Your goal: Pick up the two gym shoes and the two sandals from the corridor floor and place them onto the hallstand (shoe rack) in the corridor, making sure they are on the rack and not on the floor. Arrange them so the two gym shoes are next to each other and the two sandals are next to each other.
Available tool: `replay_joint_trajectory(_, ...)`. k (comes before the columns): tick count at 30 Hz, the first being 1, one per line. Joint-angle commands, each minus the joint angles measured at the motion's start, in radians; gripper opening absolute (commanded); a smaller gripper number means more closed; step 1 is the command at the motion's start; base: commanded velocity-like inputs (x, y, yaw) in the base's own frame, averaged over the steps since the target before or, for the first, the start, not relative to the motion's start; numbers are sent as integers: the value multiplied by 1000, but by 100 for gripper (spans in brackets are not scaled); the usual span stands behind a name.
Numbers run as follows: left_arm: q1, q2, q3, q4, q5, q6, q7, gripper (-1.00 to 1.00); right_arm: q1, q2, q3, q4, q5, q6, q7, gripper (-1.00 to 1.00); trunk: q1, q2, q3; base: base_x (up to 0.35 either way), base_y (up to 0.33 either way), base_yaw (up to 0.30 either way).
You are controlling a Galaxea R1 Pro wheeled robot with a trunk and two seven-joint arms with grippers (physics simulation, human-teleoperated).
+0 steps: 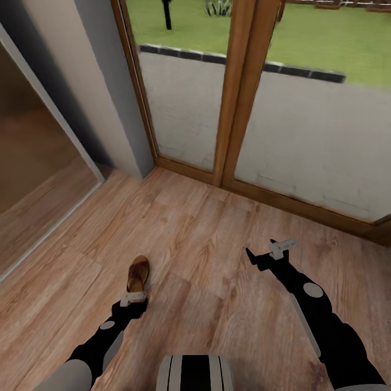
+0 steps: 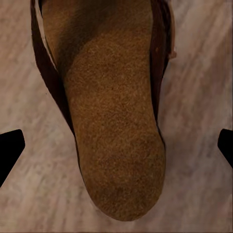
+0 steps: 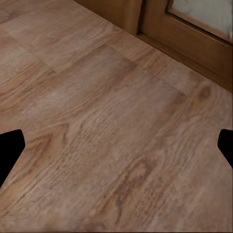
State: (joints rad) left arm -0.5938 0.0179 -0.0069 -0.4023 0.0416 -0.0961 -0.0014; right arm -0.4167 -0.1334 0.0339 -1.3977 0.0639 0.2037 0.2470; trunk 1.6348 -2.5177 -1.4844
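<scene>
**Left claw poised over one sandal on the corridor floor**

While the hallstand is out of view, one brown sandal (image 1: 138, 274) lies on the wood-plank corridor floor (image 1: 206, 228), left of centre and near the robot; its long axis runs near-to-far, leaning slightly to the right at the far end. In the left wrist view the tan footbed (image 2: 114, 126) runs lengthwise between the two dark fingertips (image 2: 9, 150), one at each picture edge, well clear of the sandal's sides; the left gripper (image 1: 133, 300) is therefore released and spread wide, its opening set across the sandal's width. In the head view this claw sits at the sandal's near end, so the sandal extends away from it toward the far side; whether it touches the sandal cannot be told. The right gripper (image 1: 266, 253) is released too, over bare planks well to the right, near the wooden door frame (image 1: 231, 98); the left arm is plainly the nearer. Judged from this, the coming move is a descent and closure across the sandal's narrow dimension.
</scene>
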Motion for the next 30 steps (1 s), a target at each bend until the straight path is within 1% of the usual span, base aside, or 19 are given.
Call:
replay_joint_trajectory(1,0,0,-1,0,4,-3,0,100,-1,0,1,-1,7,5,3,100,0,0,-1,0,0,-287)
replay_joint_trajectory(6,0,0,-1,0,5,-3,0,100,-1,0,1,-2,7,5,3,100,0,0,-1,0,0,-252)
replay_joint_trajectory(10,0,1,-1,0,5,-4,0,100,-1,0,2,-1,7,5,3,100,0,0,-1,0,0,-112)
replay_joint_trajectory(15,-1,1,-1,-1,5,-4,0,100,-1,0,3,-1,7,5,3,100,0,0,-1,0,0,-41)
replay_joint_trajectory(21,-1,5,-1,-1,5,-4,0,100,-1,0,3,-1,7,5,3,100,3,-2,-24,0,0,-4)
replay_joint_trajectory(30,0,5,1,-1,6,-5,0,100,-1,0,3,-1,7,5,3,100,3,-2,-24,0,0,0)
